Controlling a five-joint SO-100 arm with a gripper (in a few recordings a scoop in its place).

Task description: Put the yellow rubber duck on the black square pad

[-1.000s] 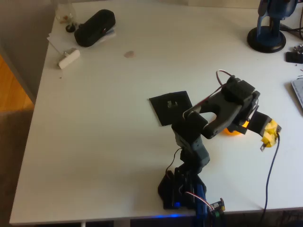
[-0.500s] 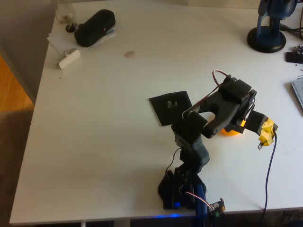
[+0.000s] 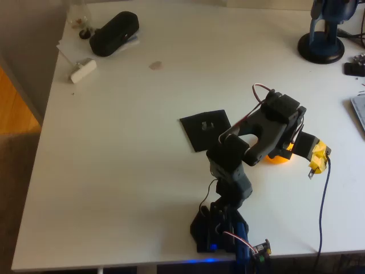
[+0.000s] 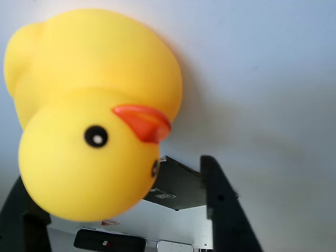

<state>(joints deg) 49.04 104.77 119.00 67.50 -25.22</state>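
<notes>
The yellow rubber duck (image 4: 92, 113) sits on the white bench (image 3: 125, 171) between the jaws, which stand apart on either side of it. The black square pad (image 3: 206, 129) lies bare nearby, apart from the duck.

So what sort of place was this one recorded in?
Probably a home or office desk rather than a lab: a plain white table by a wooden floor, with a blue stand, a black pouch and loose papers at its far edge.
</notes>
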